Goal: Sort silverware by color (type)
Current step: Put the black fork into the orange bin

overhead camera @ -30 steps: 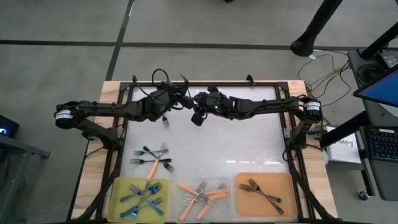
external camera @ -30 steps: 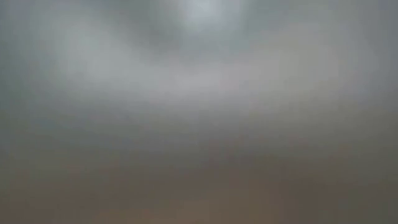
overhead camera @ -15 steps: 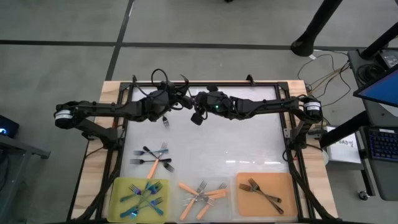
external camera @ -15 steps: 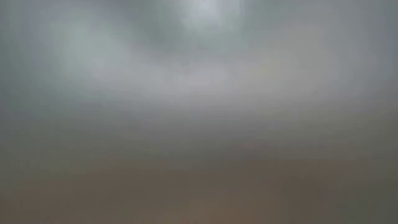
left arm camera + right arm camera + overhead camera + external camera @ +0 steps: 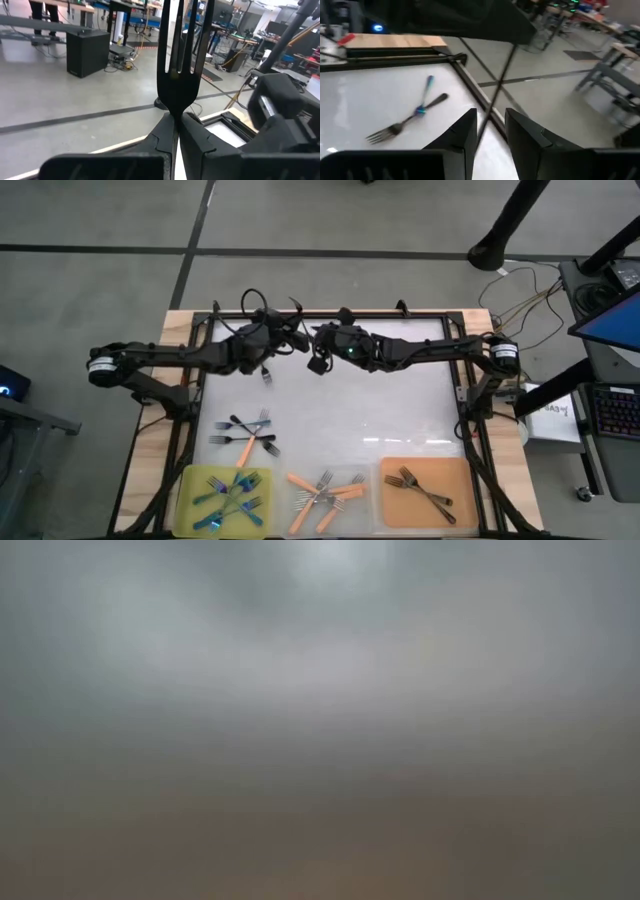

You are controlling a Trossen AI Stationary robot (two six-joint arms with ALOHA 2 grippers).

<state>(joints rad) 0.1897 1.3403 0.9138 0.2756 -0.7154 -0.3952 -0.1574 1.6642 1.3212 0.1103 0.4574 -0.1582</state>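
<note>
Up at the far middle of the bench (image 5: 400, 410), the left end effector (image 5: 176, 125) is clenching a dark fork (image 5: 181, 60) tines-outward, pointing up and away past the right end effector (image 5: 318, 366), which is slightly parted off to the side.

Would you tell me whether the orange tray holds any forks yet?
Yes, the orange tray holds dark grey-black forks, about two, lying crossed.

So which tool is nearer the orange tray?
Right. The right tool is up-table and slightly left of the orange tray; the left tool lies farther left.
</note>
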